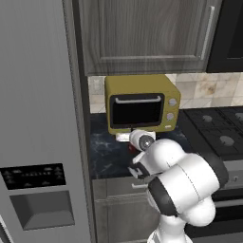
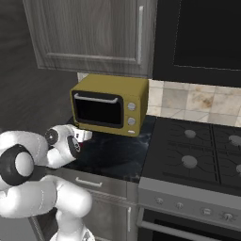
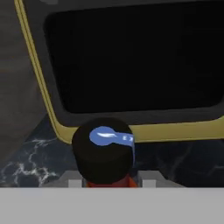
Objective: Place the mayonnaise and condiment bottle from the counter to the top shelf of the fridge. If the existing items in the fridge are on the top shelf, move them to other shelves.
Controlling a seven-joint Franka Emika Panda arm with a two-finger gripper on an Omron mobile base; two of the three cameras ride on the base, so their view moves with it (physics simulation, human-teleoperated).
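Observation:
The condiment bottle (image 3: 103,154) fills the low middle of the hand view: a dark cap with a bluish glint over a red body. It stands between my fingertips (image 3: 148,183), and my gripper (image 3: 109,183) is open around it. From the base, the gripper (image 1: 129,138) sits low over the black counter (image 1: 105,148), just in front of the yellow oven, with a bit of the red bottle (image 1: 132,147) under it. The fridge (image 1: 38,118) stands at left with its door closed, hiding the top shelf and the existing items. The mayonnaise is out of view.
A yellow toaster oven (image 1: 141,103) with a dark glass door stands on the counter right behind the gripper. Grey wall cabinets (image 1: 142,33) hang above it. A black gas stove (image 2: 197,150) adjoins the counter on the right.

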